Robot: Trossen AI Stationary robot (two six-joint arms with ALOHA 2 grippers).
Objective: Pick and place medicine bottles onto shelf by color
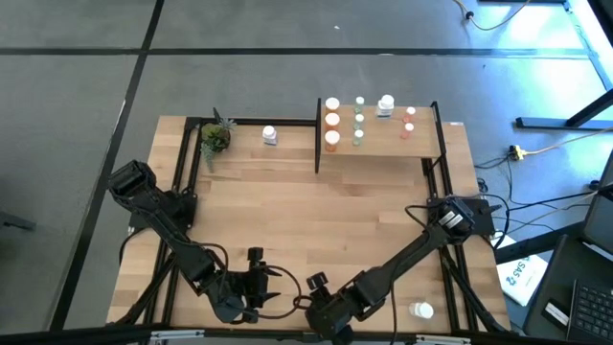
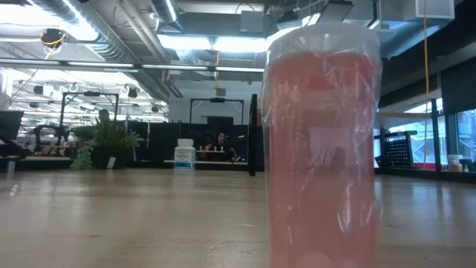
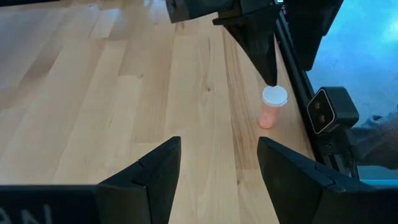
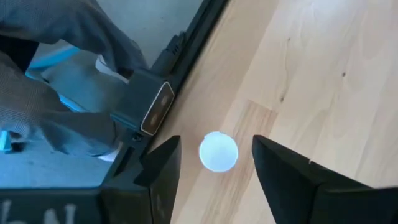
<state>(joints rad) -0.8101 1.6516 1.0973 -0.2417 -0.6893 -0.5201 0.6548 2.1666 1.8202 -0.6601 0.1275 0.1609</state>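
Medicine bottles [image 1: 357,120]: most stand in colour rows on the shelf [image 1: 421,142] at the table's far edge. One pinkish bottle [image 1: 420,310] remains by the middle of the near edge, seemingly next to fetch. Right gripper [image 4: 214,163] hovers over it, jaws apart, empty. Left gripper [image 3: 217,168]: near edge, parted, idle.

The tabletop [image 1: 287,220] is pale wood in jointed strips, smooth with a soft satin sheen. The shelf [image 1: 383,144] has the same light wood board, edged by a matt black metal frame [image 1: 317,134]. The pink bottle [image 3: 271,109] close to the low camera is translucent plastic, wrapped in glossy, wrinkled film, under a smooth white plastic cap. Both hands, the left hand [image 3: 217,165] and the right hand [image 4: 214,165], have matt dark plastic fingers. The floor [image 1: 77,96] is dull grey.
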